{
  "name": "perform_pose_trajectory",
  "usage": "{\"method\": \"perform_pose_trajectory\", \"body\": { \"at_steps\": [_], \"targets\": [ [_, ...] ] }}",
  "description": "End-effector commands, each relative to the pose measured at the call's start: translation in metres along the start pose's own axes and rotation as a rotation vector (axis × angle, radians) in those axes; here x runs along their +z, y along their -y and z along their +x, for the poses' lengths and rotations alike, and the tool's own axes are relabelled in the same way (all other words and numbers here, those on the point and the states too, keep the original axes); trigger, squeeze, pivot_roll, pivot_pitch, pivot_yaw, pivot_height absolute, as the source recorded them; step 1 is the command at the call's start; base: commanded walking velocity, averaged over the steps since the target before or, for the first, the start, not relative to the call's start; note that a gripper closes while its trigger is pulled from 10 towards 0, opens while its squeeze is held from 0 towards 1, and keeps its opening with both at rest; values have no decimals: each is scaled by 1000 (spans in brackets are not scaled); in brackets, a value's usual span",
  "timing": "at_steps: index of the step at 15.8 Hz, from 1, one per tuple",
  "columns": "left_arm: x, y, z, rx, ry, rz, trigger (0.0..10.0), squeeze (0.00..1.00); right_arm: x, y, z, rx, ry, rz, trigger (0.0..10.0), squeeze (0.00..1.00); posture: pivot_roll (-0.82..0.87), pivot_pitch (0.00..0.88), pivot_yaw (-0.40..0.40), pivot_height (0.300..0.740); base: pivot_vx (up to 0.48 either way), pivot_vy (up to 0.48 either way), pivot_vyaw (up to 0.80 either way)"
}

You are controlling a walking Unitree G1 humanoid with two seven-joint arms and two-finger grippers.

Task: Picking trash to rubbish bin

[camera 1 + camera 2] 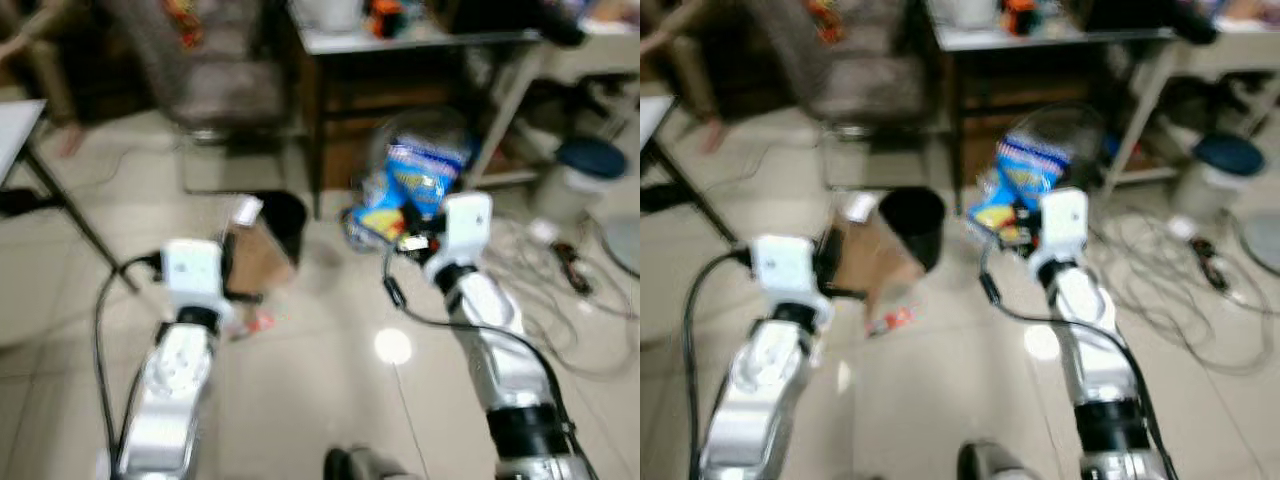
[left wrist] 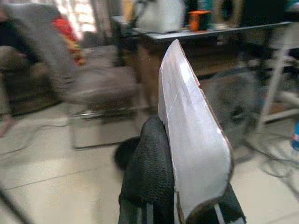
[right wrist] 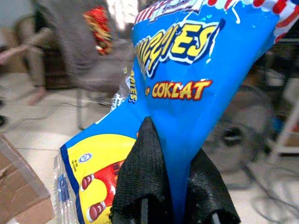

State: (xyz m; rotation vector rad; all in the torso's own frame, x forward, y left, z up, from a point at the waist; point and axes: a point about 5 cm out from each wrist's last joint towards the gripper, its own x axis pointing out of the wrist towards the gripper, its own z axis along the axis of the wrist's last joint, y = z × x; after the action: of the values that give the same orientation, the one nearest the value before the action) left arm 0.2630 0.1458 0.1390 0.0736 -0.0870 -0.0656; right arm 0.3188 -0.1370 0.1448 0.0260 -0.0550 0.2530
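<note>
My left gripper point(image 1: 236, 266) is shut on a flat piece of brown cardboard point(image 1: 256, 252) with a pale face point(image 2: 191, 140); one black finger point(image 2: 148, 168) presses against it. Just beyond the cardboard a black rubbish bin point(image 1: 287, 222) stands on the tiled floor. My right gripper point(image 3: 175, 184) is shut on a blue snack bag point(image 3: 187, 88) with yellow and red print, held up above the floor to the right of the bin point(image 1: 912, 222). A small red scrap point(image 1: 257, 322) lies on the tiles near the left arm.
A dark table point(image 1: 420, 45) stands behind the bin, with a grey chair point(image 1: 215, 90) to its left. Cables point(image 1: 560, 290) sprawl over the floor at right, near a white bin with a blue lid point(image 1: 585, 170). A person's foot point(image 1: 70, 140) rests at far left. The picture is blurred.
</note>
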Motion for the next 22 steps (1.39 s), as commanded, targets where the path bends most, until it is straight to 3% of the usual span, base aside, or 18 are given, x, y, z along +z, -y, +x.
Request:
{"method": "perform_pose_trajectory", "body": {
  "at_steps": [1, 4, 13, 19, 22],
  "targets": [
    [-2, -6, -2, 11, -10, 8, 10000, 0, -1, -4, 0, 10, 0, 11, 0, 0, -62, 115, -7, 740, 0, 0, 0],
    [-3, -6, -3, 9, -15, 14, 10000, 0, -1, -5, -1, 14, 5, 5, 0, 0, -62, 117, -6, 740, 0, 0, 0],
    [-10, -8, -3, 27, -45, 17, 10000, 0, -6, -11, -3, 41, -7, 2, 0, 0, -64, 127, -3, 740, 357, 0, 0],
    [-34, -18, 0, 94, -116, 6, 10000, 0, -30, -43, 0, 212, -69, -38, 0, 0, -53, 132, 1, 740, 0, 0, 0],
    [-65, -34, -3, 158, -212, 27, 10000, 0, -51, -56, 6, 266, -152, -38, 0, 0, -41, 134, -3, 740, 0, 0, 267]
  ]
}}
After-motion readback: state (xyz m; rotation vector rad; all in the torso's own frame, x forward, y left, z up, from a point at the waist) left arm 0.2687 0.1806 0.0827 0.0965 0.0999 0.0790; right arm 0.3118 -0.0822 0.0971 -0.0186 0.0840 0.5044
